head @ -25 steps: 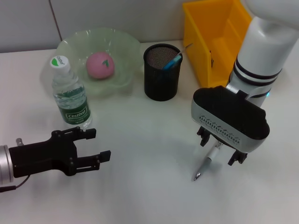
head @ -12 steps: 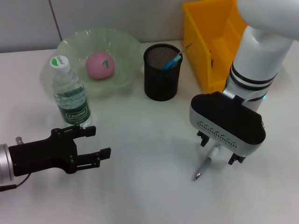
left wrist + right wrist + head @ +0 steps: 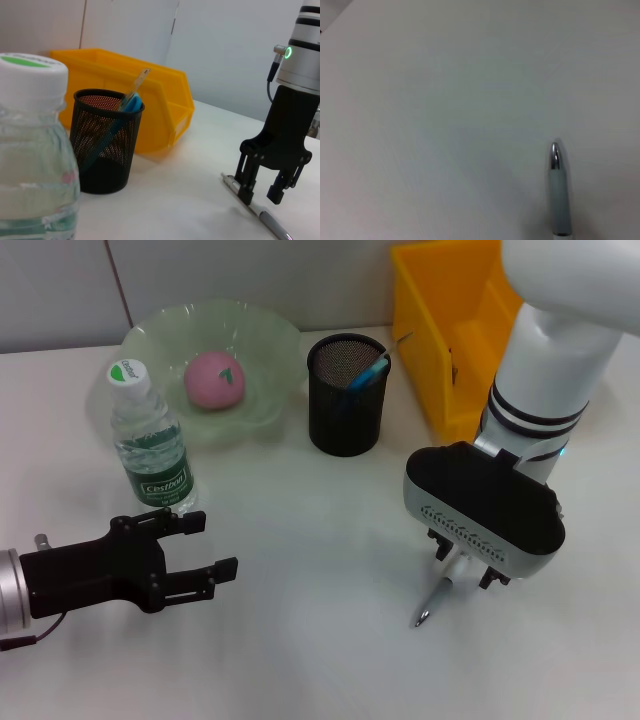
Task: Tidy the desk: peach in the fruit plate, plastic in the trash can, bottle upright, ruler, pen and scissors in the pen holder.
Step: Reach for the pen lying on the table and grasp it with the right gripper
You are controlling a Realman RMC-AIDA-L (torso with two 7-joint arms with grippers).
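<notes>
A white counter (image 3: pixel 300 640) holds a desk-tidying scene, described here relative to the black mesh pen holder (image 3: pixel 345 395). The right gripper (image 3: pixel 464 566) is lowered over a slim pen (image 3: pixel 440 595) that lies flat on the counter, well in front of the pen holder and toward the robot's right; its jaws straddle the pen's upper barrel, and the left wrist view shows them apart on either side of it, not yet pressed in. The pen has a pale grey barrel and a shiny metal tip pointing toward the robot. To do this step well, the jaws should probably close squarely across the barrel near its middle, since a smooth round pen could roll or pivot if pinched off-centre. The pen holder is a stiff round cup of fine wire mesh, already holding a blue-handled item and a thin clear ruler (image 3: pixel 136 82). Behind it to the robot's right stands a glossy yellow plastic bin (image 3: pixel 440 330). To its left is a translucent, wavy-edged green fruit plate (image 3: pixel 265 340) holding a matte pink peach (image 3: pixel 214 379), and nearer the robot an upright clear water bottle (image 3: pixel 150 445). The left gripper (image 3: pixel 195 550) hovers idle in front of the bottle, jaws apart.
</notes>
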